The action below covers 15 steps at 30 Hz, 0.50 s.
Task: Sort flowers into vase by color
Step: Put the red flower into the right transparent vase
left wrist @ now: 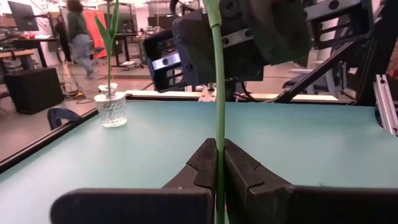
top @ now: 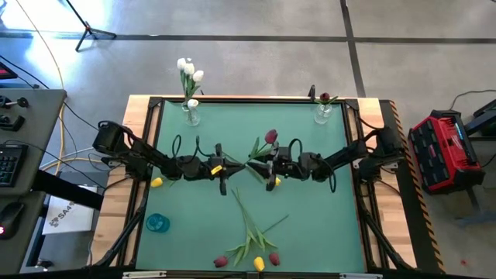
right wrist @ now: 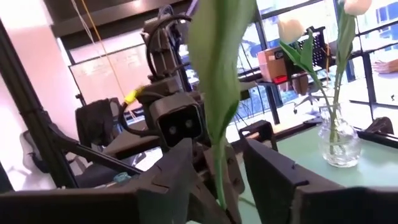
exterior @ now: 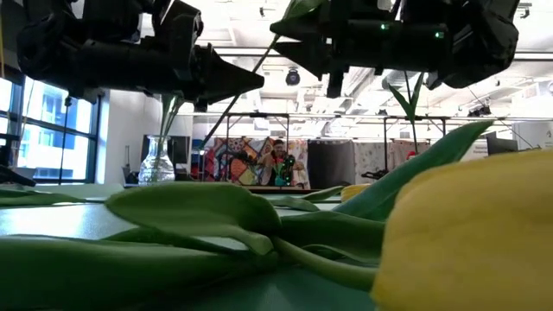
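My left gripper (top: pixel 231 167) (left wrist: pixel 219 168) is over the table's middle, shut on the green stem of a dark red tulip (top: pixel 270 137). My right gripper (top: pixel 261 164) (right wrist: pixel 217 180) faces it from the table's right and is open, with a finger on either side of the same tulip's stem and leaf (right wrist: pixel 219 93). A far-left glass vase (top: pixel 191 115) (right wrist: pixel 339 143) holds white tulips. The far-right vase (top: pixel 323 114) (left wrist: pixel 112 107) holds one dark red tulip. Several red and yellow tulips (top: pixel 252 246) lie on the mat near the near edge. My left gripper pinches the tulip's thin stem (left wrist: pixel 219 134) between its two fingers (left wrist: pixel 249 177). The fingers come in level from the table's left and lie across the stem. The tulip is lifted clear of the mat, its red head slanting toward the far right.
A small blue glass (top: pixel 157 223) stands near the table's near-left corner. Yellow heads lie under the left arm (top: pixel 157 183) and beside the right gripper (top: pixel 277 182). A large yellow head (exterior: pixel 475 233) and leaves fill the low view's foreground. People move in the room beyond.
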### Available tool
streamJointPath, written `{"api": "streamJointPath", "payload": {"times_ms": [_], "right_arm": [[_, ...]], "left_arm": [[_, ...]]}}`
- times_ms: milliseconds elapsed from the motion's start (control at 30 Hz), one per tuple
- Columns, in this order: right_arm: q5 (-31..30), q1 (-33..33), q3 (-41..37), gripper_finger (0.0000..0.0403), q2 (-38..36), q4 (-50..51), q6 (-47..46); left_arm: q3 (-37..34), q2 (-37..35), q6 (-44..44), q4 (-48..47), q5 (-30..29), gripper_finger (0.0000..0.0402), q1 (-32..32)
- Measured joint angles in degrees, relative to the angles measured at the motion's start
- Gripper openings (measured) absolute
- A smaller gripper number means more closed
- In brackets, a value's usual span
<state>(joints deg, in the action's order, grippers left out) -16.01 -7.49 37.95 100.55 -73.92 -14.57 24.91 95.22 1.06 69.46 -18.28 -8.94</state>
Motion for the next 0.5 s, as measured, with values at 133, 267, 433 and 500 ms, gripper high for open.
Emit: {"api": "streamJointPath", "payload": {"times_ms": [133,267,433,500], "right_arm": [[-0.1,0.0,0.0,0.0087,0.0,0.2,0.0],[-0.1,0.1,0.0,0.0028,0.0,-0.2,0.0],[-0.7,0.8,-0.1,0.0007,0.0,1.8,-1.3],[-0.8,1.2,-0.1,0.0007,0.0,2.8,-2.0]], "left_arm": [[0.0,0.0,0.1,-1.4,0.0,0.0000,0.2],[0.0,0.0,-0.4,-4.0,0.0,0.0000,0.4],[0.0,0.0,-1.0,-5.3,-0.1,0.0000,0.4],[-0.1,0.0,-1.7,-5.5,-1.0,0.0004,0.4]]}}
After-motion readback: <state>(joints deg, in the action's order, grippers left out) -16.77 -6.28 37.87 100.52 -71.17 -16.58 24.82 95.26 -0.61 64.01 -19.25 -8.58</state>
